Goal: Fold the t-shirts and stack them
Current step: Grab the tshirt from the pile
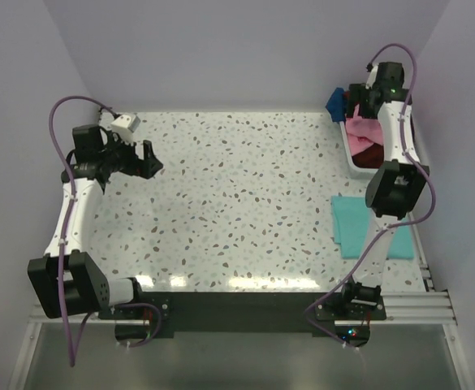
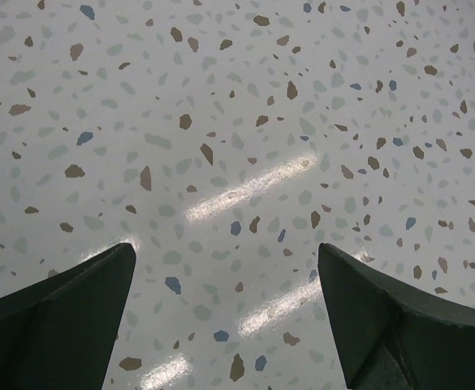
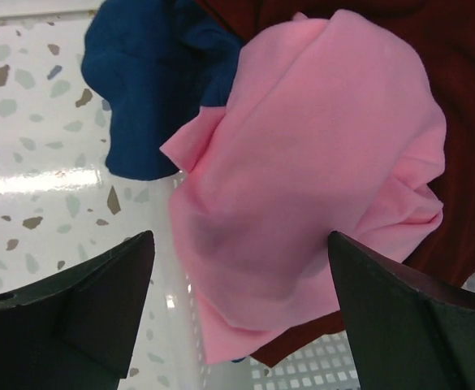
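Note:
A white basket (image 1: 352, 158) at the back right holds a pink t-shirt (image 1: 361, 129), a dark red one (image 1: 369, 151) and a blue one (image 1: 335, 103) hanging over its left edge. A folded teal t-shirt (image 1: 352, 224) lies flat at the right, partly behind the right arm. My right gripper (image 1: 356, 104) is open above the basket; in the right wrist view (image 3: 241, 244) the pink shirt (image 3: 318, 171) lies just below the spread fingers, with blue (image 3: 148, 89) and dark red (image 3: 464, 122) cloth around it. My left gripper (image 1: 146, 159) is open and empty over bare table at the back left (image 2: 225, 252).
The speckled table (image 1: 245, 203) stretches between the arms. Purple-grey walls close in the back and both sides. The basket's perforated white wall (image 3: 302, 378) shows under the right gripper. Purple cables loop off both arms.

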You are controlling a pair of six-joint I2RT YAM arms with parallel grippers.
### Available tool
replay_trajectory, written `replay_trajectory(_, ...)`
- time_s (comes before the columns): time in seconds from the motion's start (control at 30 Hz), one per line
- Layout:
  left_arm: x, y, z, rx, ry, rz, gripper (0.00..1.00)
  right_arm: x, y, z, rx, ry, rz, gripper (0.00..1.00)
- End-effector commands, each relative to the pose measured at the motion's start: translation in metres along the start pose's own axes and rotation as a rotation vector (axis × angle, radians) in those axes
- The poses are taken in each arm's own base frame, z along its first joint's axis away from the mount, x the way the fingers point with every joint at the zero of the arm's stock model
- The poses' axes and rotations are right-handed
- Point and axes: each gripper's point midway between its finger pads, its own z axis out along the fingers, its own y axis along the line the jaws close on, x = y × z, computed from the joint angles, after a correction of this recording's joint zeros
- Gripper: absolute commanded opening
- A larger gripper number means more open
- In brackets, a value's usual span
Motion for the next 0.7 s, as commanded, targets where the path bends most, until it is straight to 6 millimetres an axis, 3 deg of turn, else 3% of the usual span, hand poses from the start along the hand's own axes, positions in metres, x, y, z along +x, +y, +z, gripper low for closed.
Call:
replay_trajectory(0.0, -0.022, -0.001, 0.001, 0.015, -0.062, 0.028, 1.00, -0.011, -0.015, 0.001, 0.071, -0.028, -0.014, 0.91)
replay_trajectory(0.13, -0.025, 0.001, 0.002, 0.011, -0.068, 0.028, 1.00, 0.003, -0.026, 0.020, 0.128, 0.002, -0.037, 0.81)
replay_trajectory(0.23, -0.025, 0.002, 0.003, 0.011, -0.065, 0.031, 1.00, 0.006, -0.033, 0.025, 0.166, 0.009, -0.045, 0.65)
replay_trajectory(0.37, -0.030, 0.004, 0.002, -0.001, -0.067, 0.041, 1.00, 0.004, -0.034, 0.016, 0.167, 0.012, -0.059, 0.27)
replay_trajectory(0.4, -0.032, 0.005, 0.001, -0.003, -0.072, 0.044, 1.00, 0.000, -0.034, 0.011, 0.160, 0.003, -0.063, 0.20)
replay_trajectory(0.43, -0.034, 0.005, 0.000, -0.005, -0.076, 0.045, 1.00, -0.003, -0.034, 0.005, 0.159, -0.002, -0.063, 0.00)
replay_trajectory(0.53, -0.039, 0.002, -0.001, 0.004, -0.084, 0.044, 1.00, -0.023, -0.024, -0.025, 0.089, -0.058, -0.058, 0.00)
replay_trajectory(0.57, -0.040, 0.002, -0.002, 0.006, -0.085, 0.041, 1.00, -0.038, -0.020, -0.049, 0.063, -0.107, -0.056, 0.00)
replay_trajectory(0.67, -0.041, -0.003, -0.005, 0.018, -0.090, 0.038, 1.00, -0.065, 0.013, -0.092, -0.121, -0.215, -0.066, 0.00)
